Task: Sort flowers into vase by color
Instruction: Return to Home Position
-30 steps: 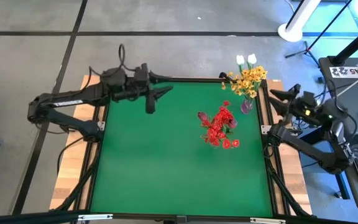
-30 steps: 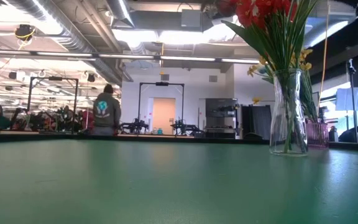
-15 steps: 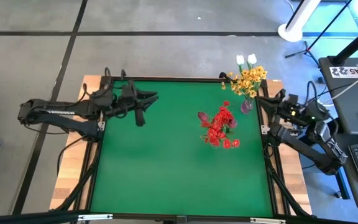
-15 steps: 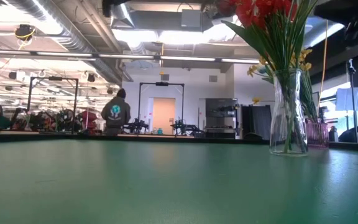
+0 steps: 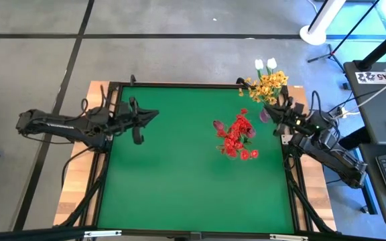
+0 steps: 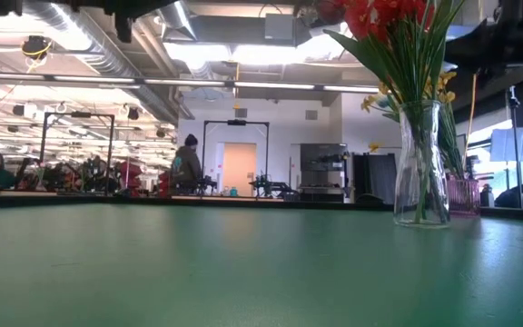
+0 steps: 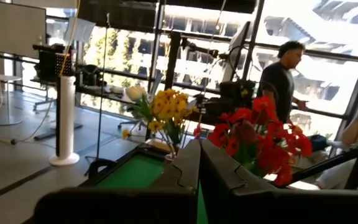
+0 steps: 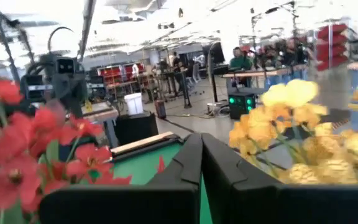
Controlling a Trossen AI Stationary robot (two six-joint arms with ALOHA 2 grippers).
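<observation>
Sorting looks done: red flowers (image 5: 236, 137) and yellow flowers (image 5: 268, 84) stand vased near the right jaws, which, like the left jaws, are closed and empty.

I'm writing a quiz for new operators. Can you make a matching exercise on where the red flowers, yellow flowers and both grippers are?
1 red flowers
2 yellow flowers
3 left gripper
4 right gripper

a over the table's left part
b in the clear vase, right of centre
c at the top right corner, high view
d at the right edge, beside the yellow flowers

Pairs: 1-b, 2-c, 3-a, 4-d
</observation>
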